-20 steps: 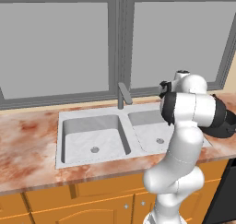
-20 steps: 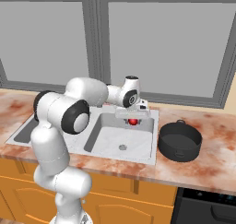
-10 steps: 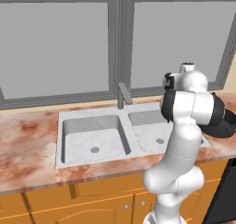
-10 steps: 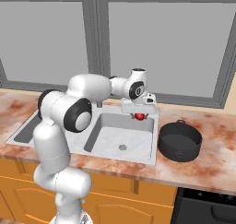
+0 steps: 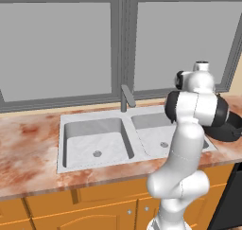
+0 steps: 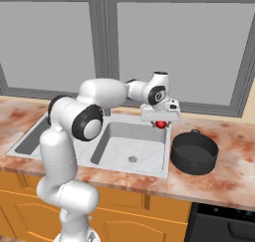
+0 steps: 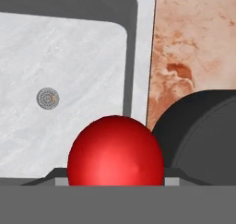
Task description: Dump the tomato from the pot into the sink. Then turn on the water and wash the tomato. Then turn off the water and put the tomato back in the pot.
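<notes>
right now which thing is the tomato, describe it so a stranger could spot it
Find the light grey marbled double-basin sink under the window. Above its right rim, beside the squat black round pot, the tool holds a small glossy red ball. Nothing else nearby is red.

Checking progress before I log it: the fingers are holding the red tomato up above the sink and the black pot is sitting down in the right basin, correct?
Not quite. The fingers do hold the tomato above the sink, but the pot is not in the basin: it sits on the counter just right of the sink, as the right base view shows.
</notes>
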Controlling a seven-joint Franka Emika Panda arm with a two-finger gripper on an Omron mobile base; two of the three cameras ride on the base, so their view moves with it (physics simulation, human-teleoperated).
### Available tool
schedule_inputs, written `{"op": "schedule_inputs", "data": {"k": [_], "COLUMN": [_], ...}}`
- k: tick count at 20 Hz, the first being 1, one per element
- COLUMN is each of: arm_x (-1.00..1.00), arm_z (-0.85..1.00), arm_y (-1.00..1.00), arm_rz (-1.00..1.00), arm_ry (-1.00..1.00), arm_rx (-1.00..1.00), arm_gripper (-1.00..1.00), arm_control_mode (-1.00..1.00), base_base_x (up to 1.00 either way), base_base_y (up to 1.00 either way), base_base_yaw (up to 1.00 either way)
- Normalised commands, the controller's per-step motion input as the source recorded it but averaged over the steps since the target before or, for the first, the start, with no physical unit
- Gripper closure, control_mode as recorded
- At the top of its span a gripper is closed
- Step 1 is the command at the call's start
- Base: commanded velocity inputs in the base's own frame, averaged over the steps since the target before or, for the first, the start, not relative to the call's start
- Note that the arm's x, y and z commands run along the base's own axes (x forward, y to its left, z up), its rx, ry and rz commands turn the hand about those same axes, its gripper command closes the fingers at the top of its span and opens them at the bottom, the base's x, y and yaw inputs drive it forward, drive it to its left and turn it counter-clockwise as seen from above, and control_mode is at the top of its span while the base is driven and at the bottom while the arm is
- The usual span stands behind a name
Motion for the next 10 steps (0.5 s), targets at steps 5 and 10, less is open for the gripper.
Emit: {"op": "schedule_inputs", "data": {"k": [5,10], "arm_x": [0.0,-0.03], "arm_z": [0.0,0.0], "arm_y": [-0.55,-0.62], "arm_rz": [0.0,0.0], "arm_ry": [0.0,0.0], "arm_rx": [0.0,0.0], "arm_gripper": [1.0,1.0], "arm_control_mode": [-1.0,-1.0], "base_base_x": [0.0,0.0], "base_base_y": [0.0,0.0], "base_base_yaw": [0.0,0.0]}}
